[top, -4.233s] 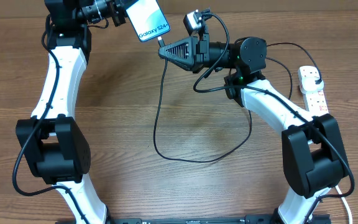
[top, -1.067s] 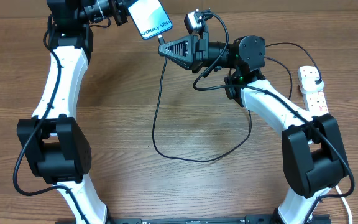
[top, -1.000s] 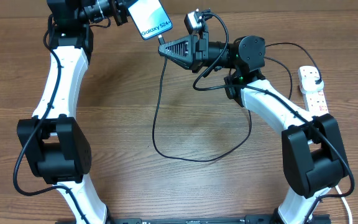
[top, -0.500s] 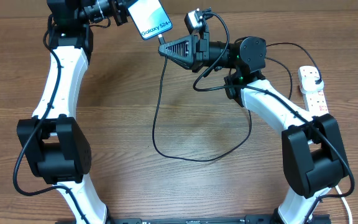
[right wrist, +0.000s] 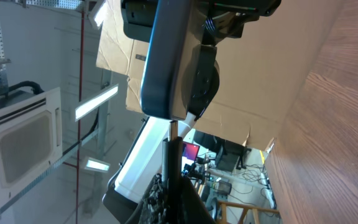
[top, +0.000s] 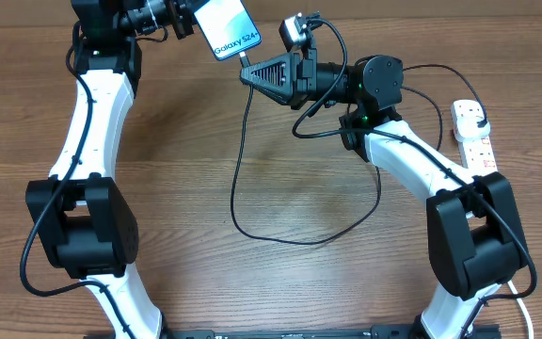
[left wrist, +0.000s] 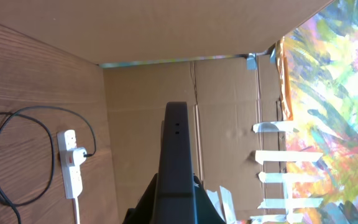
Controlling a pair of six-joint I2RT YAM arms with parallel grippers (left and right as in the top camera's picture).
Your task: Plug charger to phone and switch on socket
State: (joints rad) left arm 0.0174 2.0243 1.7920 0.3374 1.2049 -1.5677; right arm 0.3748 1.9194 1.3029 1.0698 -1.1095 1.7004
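Note:
The phone (top: 226,26), its blue-teal screen lit, is held above the table's far edge by my left gripper (top: 192,19), which is shut on its upper end. In the left wrist view the phone (left wrist: 177,155) shows edge-on between the fingers of the left gripper (left wrist: 176,208). My right gripper (top: 248,77) is shut on the charger (top: 238,179) just behind its connector. The tip (right wrist: 173,129) meets the phone's lower edge (right wrist: 165,62); whether it is seated I cannot tell. The black cable loops over the table to a plug (top: 484,125) in the socket (top: 474,139) at the right.
Cardboard walls (left wrist: 229,93) stand behind the table's far edge. The socket's thick white cord (top: 523,303) runs down along the right side. The cable's slack loop (top: 290,240) lies mid-table between the two arms.
Since the earliest frame the phone has shifted slightly up and to the right. Over the last second nothing has visibly moved.

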